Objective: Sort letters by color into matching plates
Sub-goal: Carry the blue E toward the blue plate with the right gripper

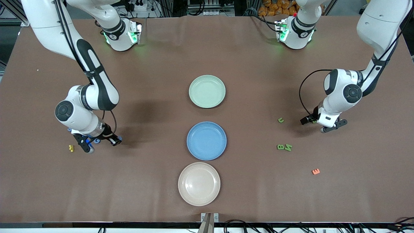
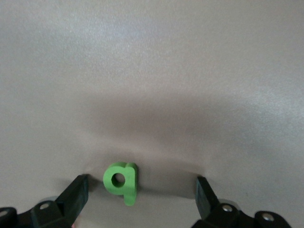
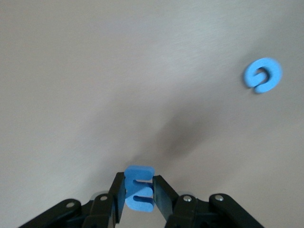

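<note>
Blue letter pinched, right gripper

Even overhead light, soft shadows, wrist views hazy.

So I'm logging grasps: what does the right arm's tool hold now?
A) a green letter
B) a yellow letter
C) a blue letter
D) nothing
C: the right wrist view shows the right tool shut on a blue letter pinched between its two fingers.
</note>
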Tool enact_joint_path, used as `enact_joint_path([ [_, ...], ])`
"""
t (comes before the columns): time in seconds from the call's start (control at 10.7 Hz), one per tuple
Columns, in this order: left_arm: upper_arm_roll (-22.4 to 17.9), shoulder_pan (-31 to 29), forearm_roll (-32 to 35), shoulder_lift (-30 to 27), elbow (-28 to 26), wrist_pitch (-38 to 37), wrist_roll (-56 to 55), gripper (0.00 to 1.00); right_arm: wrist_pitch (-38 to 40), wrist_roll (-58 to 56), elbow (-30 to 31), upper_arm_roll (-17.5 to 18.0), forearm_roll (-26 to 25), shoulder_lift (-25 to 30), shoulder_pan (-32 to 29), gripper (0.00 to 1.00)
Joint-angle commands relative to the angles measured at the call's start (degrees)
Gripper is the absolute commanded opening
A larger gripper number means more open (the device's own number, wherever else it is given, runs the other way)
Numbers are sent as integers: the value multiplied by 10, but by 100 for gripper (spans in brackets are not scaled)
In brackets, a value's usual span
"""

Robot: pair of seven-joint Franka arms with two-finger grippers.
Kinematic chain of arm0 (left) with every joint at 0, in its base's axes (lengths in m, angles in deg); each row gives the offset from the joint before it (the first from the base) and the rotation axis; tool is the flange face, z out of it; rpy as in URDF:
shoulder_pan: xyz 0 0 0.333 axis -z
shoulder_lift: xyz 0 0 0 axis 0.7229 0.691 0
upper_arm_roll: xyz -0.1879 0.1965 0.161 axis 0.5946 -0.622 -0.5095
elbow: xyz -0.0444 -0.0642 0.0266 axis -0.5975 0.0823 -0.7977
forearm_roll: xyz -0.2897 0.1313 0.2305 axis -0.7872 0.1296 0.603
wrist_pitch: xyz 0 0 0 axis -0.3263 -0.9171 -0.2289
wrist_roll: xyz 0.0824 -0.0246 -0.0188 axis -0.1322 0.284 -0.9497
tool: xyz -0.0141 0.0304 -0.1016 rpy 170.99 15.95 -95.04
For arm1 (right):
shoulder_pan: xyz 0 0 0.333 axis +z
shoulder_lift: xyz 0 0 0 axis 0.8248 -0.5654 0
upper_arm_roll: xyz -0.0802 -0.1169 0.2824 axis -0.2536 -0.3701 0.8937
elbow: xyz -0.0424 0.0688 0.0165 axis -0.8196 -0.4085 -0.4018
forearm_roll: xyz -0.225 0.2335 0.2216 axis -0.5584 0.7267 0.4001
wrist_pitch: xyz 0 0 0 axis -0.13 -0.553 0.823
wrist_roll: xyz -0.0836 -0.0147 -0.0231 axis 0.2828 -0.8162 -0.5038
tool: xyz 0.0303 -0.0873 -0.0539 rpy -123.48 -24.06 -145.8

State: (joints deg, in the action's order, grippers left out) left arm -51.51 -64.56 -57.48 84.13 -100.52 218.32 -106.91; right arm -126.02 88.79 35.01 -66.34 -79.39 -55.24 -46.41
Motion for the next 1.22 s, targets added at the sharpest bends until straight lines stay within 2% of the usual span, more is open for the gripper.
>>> enact_joint_path([
  [0.0, 0, -5, 26, 5, 6, 6, -6, 100, 54, 40, -66, 19, 9, 1, 35, 1],
  [0.19, -3, -5, 26, 5, 5, 6, -6, 100, 54, 58, -98, 20, 9, -15, 72, 2],
  [0.28, -4, -6, 27, 5, 6, 5, -7, 26, 53, 71, -115, 21, 10, -24, 88, 2],
  [0.37, -5, -12, 34, 5, 6, 5, 0, 0, 53, 85, -137, 20, 10, -39, 109, 2],
  [0.56, -4, -13, 53, 5, 8, 5, -4, 0, 53, 115, -186, 20, 10, -72, 145, 2],
  [1.12, -4, 1, 53, 0, 9, 2, -24, 0, 46, 168, -270, 21, 10, -139, 217, 2],
])
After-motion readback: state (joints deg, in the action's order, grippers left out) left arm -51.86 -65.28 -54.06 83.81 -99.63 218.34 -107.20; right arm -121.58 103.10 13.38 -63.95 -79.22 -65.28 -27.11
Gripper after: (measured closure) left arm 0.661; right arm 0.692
